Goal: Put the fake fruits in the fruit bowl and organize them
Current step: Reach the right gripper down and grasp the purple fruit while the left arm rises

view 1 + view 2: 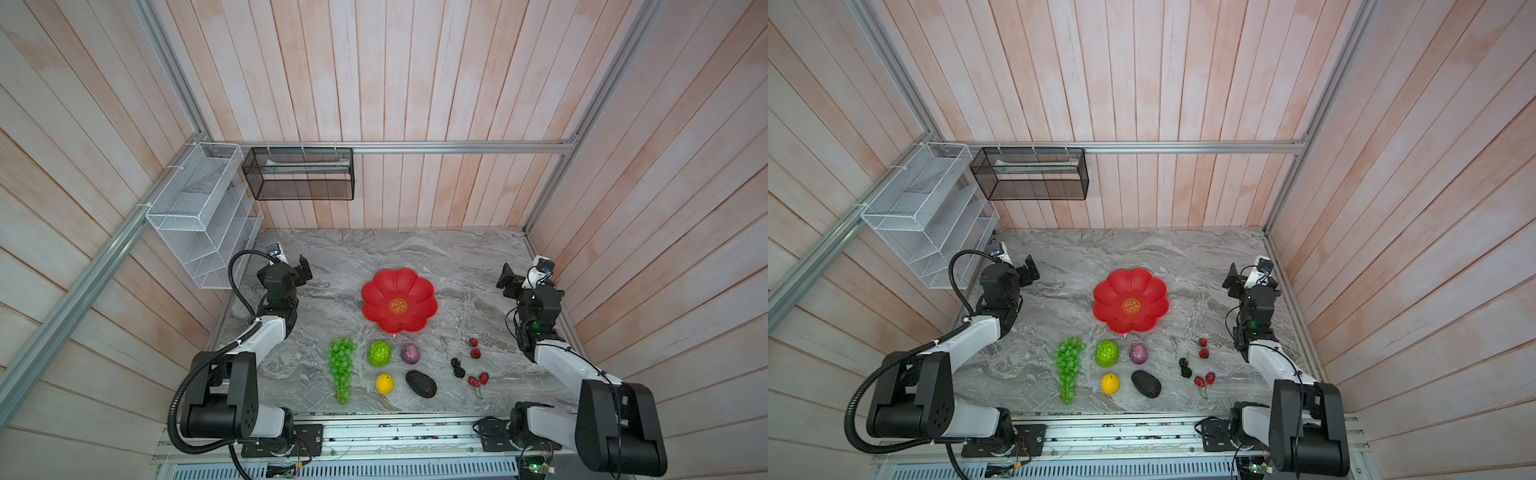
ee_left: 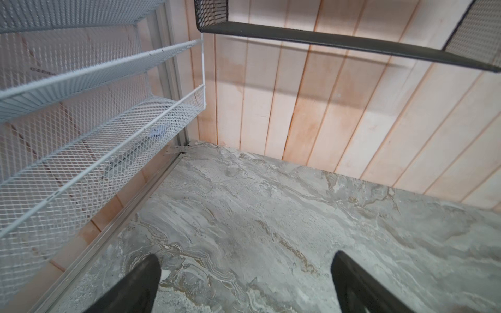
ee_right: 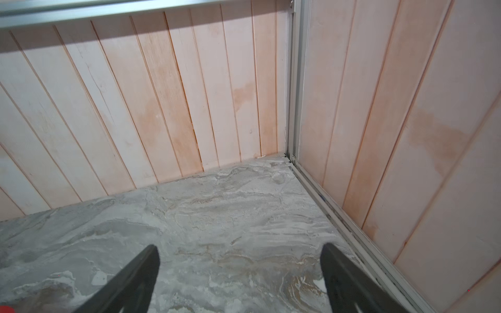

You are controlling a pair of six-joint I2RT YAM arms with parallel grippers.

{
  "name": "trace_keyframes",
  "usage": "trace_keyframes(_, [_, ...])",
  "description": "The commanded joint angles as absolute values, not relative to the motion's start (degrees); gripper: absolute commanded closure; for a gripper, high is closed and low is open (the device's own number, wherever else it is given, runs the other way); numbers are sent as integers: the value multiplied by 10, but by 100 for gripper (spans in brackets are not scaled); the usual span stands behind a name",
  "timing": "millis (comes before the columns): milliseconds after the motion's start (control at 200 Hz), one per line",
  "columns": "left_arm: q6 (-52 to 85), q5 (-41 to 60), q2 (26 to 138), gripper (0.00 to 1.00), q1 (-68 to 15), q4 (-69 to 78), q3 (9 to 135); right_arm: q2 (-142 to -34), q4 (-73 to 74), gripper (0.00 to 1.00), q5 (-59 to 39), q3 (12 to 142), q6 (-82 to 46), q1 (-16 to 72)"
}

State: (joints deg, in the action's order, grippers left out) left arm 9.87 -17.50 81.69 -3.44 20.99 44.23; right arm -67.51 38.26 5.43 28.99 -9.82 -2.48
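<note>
The red fruit bowl (image 1: 399, 301) (image 1: 1131, 301) sits empty mid-table in both top views. In front of it lie the fake fruits: green grape bunch (image 1: 341, 365), bumpy lime-green ball (image 1: 379, 354), purple ball (image 1: 410, 353), yellow lemon (image 1: 384, 383), dark avocado (image 1: 420, 384), red berries (image 1: 474, 348) and black berries (image 1: 458, 368). My left gripper (image 1: 305, 270) (image 2: 245, 264) hovers open at the far left, well away from the fruits. My right gripper (image 1: 506, 279) (image 3: 240, 257) hovers open at the far right, holding nothing.
A white wire basket (image 1: 199, 212) hangs on the left wall near my left arm. A black mesh basket (image 1: 299, 173) hangs on the back wall. Wooden walls close the marble table (image 1: 395, 253) on three sides. A metal rail (image 1: 395, 432) runs along the front edge.
</note>
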Motion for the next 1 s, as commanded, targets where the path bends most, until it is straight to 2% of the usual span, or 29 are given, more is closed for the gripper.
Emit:
trace_keyframes(0, [181, -240, 810, 0, -71, -12, 495, -644, 186, 9, 20, 340, -146, -1])
trace_keyframes(95, [213, -224, 800, 0, -113, -75, 524, -623, 84, 11, 8, 387, -148, 55])
trace_keyframes(240, [225, -212, 773, 0, -172, -98, 523, -609, -47, 12, 31, 430, -145, 216])
trace_keyframes(375, [236, -189, 745, 1, -201, -108, 500, -630, -152, 13, 57, 444, -176, 370])
trace_keyframes(470, [251, -182, 721, 1, -209, -101, 477, -655, -190, 13, 56, 458, -208, 441])
trace_keyframes(620, [271, -172, 696, 1, -210, -82, 451, -716, -207, 13, 44, 486, -230, 519])
trace_keyframes(805, [277, -158, 695, 1, -210, -74, 437, -785, -222, 13, 14, 508, -232, 550])
trace_keyframes(995, [275, -158, 678, 1, -210, -57, 418, -835, -254, 13, 61, 529, -212, 592])
